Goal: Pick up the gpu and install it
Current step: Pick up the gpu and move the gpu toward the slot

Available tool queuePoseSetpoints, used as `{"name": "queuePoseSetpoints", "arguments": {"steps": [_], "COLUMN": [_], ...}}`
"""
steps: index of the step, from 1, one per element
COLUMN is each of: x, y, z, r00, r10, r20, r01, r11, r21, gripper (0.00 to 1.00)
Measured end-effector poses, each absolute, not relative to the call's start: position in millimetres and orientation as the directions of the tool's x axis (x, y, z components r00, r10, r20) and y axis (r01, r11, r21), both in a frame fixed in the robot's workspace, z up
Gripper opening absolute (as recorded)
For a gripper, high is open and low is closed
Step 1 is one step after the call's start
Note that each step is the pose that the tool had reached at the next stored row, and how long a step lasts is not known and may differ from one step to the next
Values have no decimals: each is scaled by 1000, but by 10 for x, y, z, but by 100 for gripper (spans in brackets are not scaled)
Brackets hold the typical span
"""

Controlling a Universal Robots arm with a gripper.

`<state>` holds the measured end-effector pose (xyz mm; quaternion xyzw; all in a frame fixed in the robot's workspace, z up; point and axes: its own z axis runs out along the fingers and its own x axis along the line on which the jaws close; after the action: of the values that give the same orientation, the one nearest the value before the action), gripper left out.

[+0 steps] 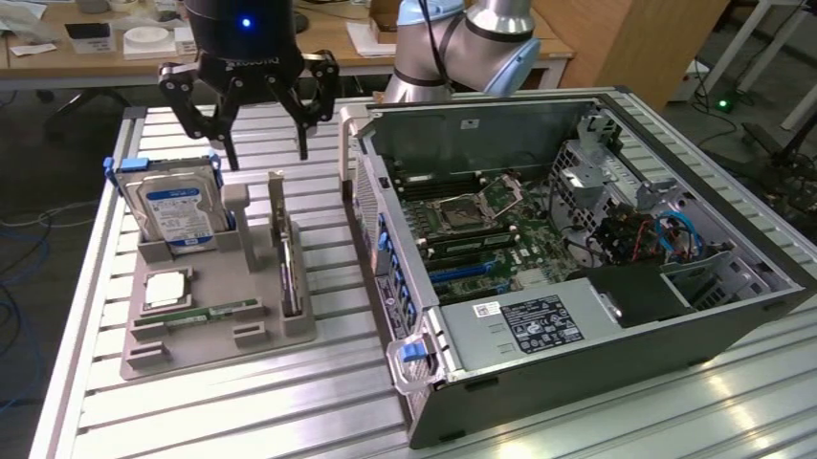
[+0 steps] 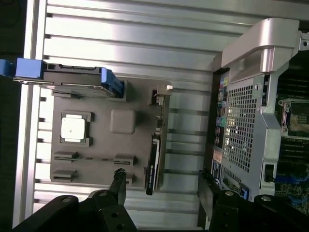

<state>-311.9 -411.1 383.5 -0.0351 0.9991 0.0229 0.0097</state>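
The gpu (image 1: 289, 268) is a thin dark card standing on its edge in a slot of the grey holder (image 1: 217, 335), its silver bracket at the far end. My black gripper (image 1: 259, 143) hangs open above the far end of the holder, apart from the card and holding nothing. In the wrist view the gpu (image 2: 155, 157) lies between and a little beyond my two fingertips (image 2: 119, 180), with the gripper (image 2: 161, 186) open wide around that line. The open computer case (image 1: 575, 249) stands at the exterior view's right with its motherboard exposed.
A silver hard drive with a blue label (image 1: 179, 215) stands upright in the holder beside the gpu. A square processor (image 1: 166, 289) and a green memory stick (image 1: 205, 314) lie in the holder's front. The case wall (image 2: 241, 121) is close to the gpu's slot. The table is ribbed aluminium (image 1: 255, 421).
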Motion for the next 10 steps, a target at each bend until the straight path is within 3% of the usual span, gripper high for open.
{"name": "queuePoseSetpoints", "arguments": {"steps": [8,9,10], "x": [-3119,-3118,-3118], "y": [-4112,-4112,-4112], "z": [3749,3741,3734], "r00": [-998,-998,-998], "r10": [-70,-70,-70], "r20": [-6,-5,-5], "r01": [-70,-70,-70], "r11": [997,997,997], "r21": [41,40,39], "gripper": [69,62,62]}}
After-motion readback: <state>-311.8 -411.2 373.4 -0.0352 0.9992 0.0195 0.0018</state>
